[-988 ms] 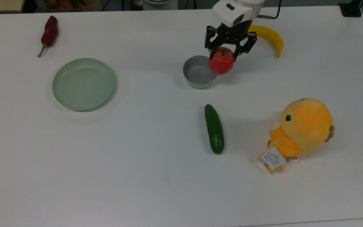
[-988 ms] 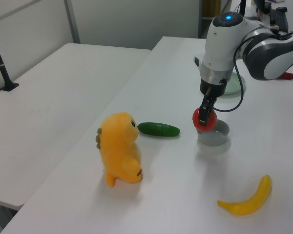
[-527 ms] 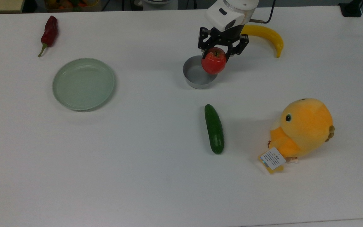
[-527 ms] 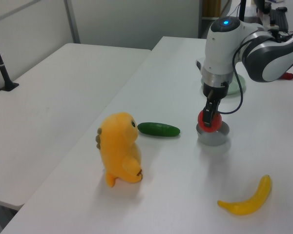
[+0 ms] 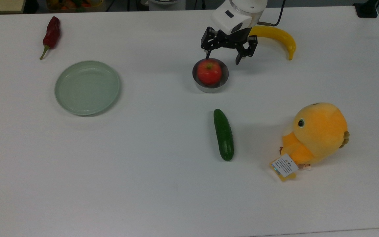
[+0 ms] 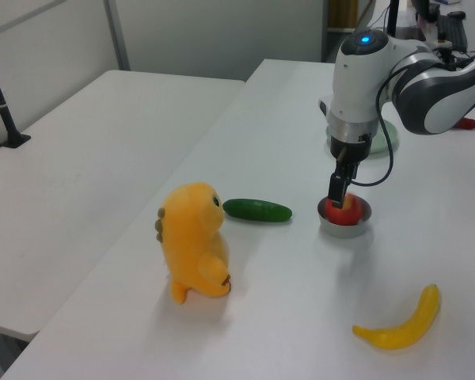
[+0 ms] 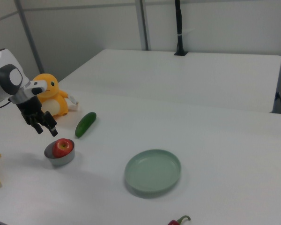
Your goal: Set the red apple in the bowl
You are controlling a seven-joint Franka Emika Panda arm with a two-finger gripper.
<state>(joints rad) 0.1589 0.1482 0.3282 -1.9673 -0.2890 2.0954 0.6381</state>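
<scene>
The red apple (image 5: 210, 72) sits inside the small grey bowl (image 5: 211, 89), stem side up and free of the fingers. My gripper (image 5: 222, 58) hangs open just above the bowl's far rim, with nothing between its fingers. From the left view, the apple (image 6: 344, 212) rests in the bowl (image 6: 344, 229) with the gripper (image 6: 336, 194) directly over it. In the right view the apple (image 7: 62, 146) fills the bowl (image 7: 61, 160), and the gripper (image 7: 47, 132) is spread wide slightly above it.
A yellow banana (image 5: 280, 35) lies behind the arm. A green cucumber (image 5: 223, 134) and an orange plush bird (image 5: 317, 133) are nearer the front. A pale green plate (image 5: 87, 87) and a dark red chili pepper (image 5: 52, 33) lie at the top view's left.
My gripper carried the apple toward the top view's left until it was over the bowl, then opened. The apple dropped into the bowl.
</scene>
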